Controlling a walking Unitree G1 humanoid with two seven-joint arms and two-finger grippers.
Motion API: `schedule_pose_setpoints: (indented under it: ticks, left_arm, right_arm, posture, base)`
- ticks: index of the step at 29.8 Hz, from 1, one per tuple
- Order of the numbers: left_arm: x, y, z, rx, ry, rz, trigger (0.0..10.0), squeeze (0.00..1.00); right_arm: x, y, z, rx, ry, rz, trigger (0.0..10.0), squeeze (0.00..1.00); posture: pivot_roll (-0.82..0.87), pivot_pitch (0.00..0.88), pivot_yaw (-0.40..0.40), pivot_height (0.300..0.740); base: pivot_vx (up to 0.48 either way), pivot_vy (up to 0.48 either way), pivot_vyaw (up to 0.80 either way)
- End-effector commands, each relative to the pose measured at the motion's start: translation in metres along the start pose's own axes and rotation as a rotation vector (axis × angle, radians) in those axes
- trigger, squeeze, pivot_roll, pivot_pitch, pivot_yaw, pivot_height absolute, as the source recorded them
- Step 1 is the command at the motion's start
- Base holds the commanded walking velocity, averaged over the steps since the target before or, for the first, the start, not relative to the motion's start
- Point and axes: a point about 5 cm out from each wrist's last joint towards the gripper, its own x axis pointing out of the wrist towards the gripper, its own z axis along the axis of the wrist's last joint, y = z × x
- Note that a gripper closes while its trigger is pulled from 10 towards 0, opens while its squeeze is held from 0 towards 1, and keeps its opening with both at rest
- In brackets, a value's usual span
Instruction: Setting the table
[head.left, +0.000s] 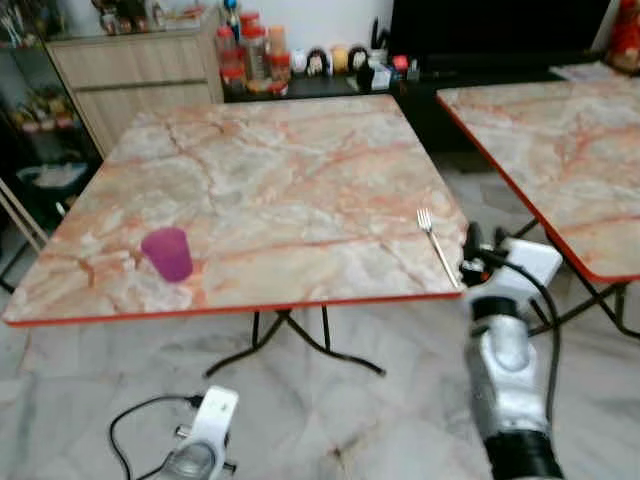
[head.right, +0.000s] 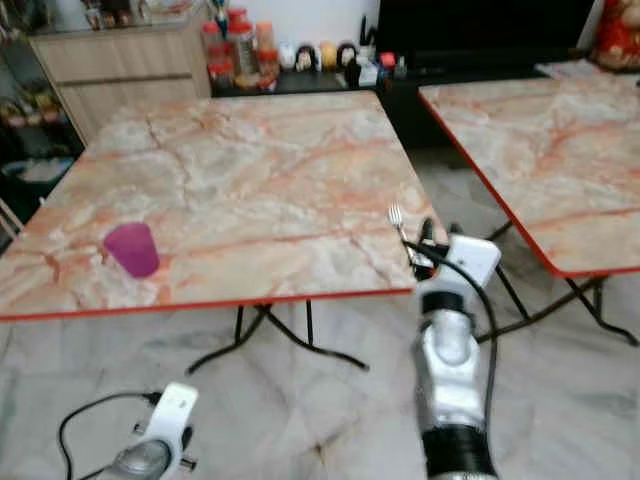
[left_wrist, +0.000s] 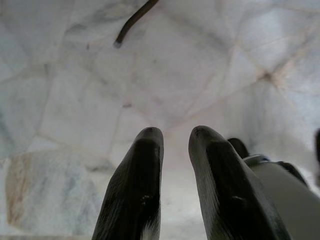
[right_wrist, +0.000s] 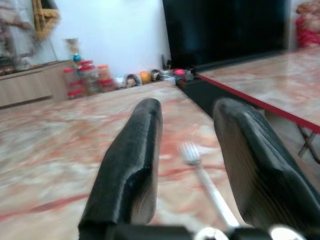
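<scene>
right gripper (right_wrist: 182, 165) sits at the near right corner of the worktop (head.left: 270, 170), its two black fingers spread wide with nothing between them, aimed along the fork (head.left: 437, 246). the fork lies flat close to the right edge, its handle end reaching the near edge by the gripper and its tines pointing toward the far side. a purple cup (head.left: 168, 253) stands upright near the near left corner, well apart from the fork. left gripper (left_wrist: 175, 150) hangs idle over the tiled floor (left_wrist: 75, 90), fingers a little apart and empty.

the fork looks like thin, stiff metal: light, but slick and low against the smooth marble-patterned top, so it would likely skate when pushed. the handle end at the near edge seems the best place to pinch it, across its narrow width, perhaps where it nears the rim.
</scene>
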Motion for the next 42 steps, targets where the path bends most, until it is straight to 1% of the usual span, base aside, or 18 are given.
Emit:
schedule_pose_setpoints:
  ticks: [1, 4, 8, 13, 16, 21, 26, 30, 32, 38, 40, 42]
  left_arm:
    - [0.000, -0.004, -0.001, -0.006, 0.009, -0.013, 10.0, 0.00]
    - [0.000, -0.005, -0.001, 0.000, 0.005, -0.012, 10.0, 0.00]
    - [0.000, -0.005, -0.001, 0.001, 0.005, -0.012, 10.0, 0.00]
    - [0.000, -0.005, -0.001, 0.001, 0.006, -0.012, 10.0, 0.00]
    - [0.000, -0.005, -0.001, 0.001, 0.007, -0.012, 10.0, 0.00]
    - [0.000, -0.005, -0.002, 0.003, 0.009, -0.012, 10.0, 0.00]
    - [0.000, -0.005, -0.001, 0.005, 0.007, -0.014, 10.0, 0.00]
    - [0.000, -0.006, 0.000, 0.007, 0.004, -0.017, 10.0, 0.00]
    - [0.000, -0.007, 0.000, 0.008, 0.004, -0.018, 10.0, 0.00]
    - [0.000, -0.008, -0.001, 0.005, 0.007, -0.021, 10.0, 0.00]
    - [0.000, -0.009, -0.003, 0.002, 0.011, -0.022, 10.0, 0.00]
    - [0.000, -0.010, -0.003, 0.001, 0.012, -0.023, 10.0, 0.00]
  right_arm:
    - [0.002, -0.005, 0.002, -0.008, 0.000, -0.014, 10.0, 0.00]
    - [0.002, -0.006, 0.003, -0.031, -0.002, -0.010, 10.0, 0.00]
    - [0.003, -0.006, 0.003, -0.035, -0.005, -0.007, 10.0, 0.00]
    - [0.003, -0.006, 0.004, -0.034, -0.008, -0.006, 10.0, 0.00]
    - [0.003, -0.005, 0.003, -0.020, -0.005, -0.007, 10.0, 0.00]
    - [0.003, -0.005, 0.003, -0.040, -0.004, -0.002, 10.0, 0.00]
    - [0.003, -0.005, 0.003, -0.043, -0.007, 0.002, 10.0, 0.00]
    - [0.003, -0.006, 0.003, -0.039, -0.006, 0.001, 10.0, 0.00]
    - [0.002, -0.006, 0.003, -0.051, -0.006, 0.008, 10.0, 0.00]
    - [-0.001, -0.009, 0.001, -0.055, 0.006, 0.000, 10.0, 0.00]
    - [-0.007, -0.014, -0.003, -0.056, 0.024, -0.009, 10.0, 0.00]
    - [-0.009, -0.015, -0.004, -0.057, 0.029, -0.011, 10.0, 0.00]
  posture:
    - [-0.02, 0.000, 0.037, 0.728]
    - [-0.02, 0.000, 0.035, 0.728]
    - [-0.02, 0.000, 0.033, 0.728]
    - [-0.02, 0.000, 0.032, 0.728]
    - [-0.02, 0.000, 0.031, 0.728]
    - [-0.02, 0.000, 0.034, 0.728]
    - [-0.02, 0.000, 0.032, 0.728]
    - [-0.03, 0.000, 0.029, 0.728]
    - [-0.03, 0.000, 0.029, 0.728]
    - [-0.03, 0.000, 0.026, 0.728]
    - [-0.03, 0.000, 0.026, 0.728]
    - [-0.04, 0.000, 0.026, 0.728]
  base:
    - [0.000, 0.000, 0.00]
    - [0.198, 0.000, 0.00]
    - [0.298, 0.000, 0.00]
    - [0.302, 0.000, 0.43]
    - [0.304, 0.000, 0.00]
    - [0.303, 0.000, 0.00]
    - [0.304, 0.000, 0.30]
    - [0.303, 0.000, 0.00]
    - [0.296, 0.000, 0.00]
    - [0.289, 0.000, -0.14]
    - [0.283, 0.000, 0.00]
    - [0.285, 0.000, 0.00]
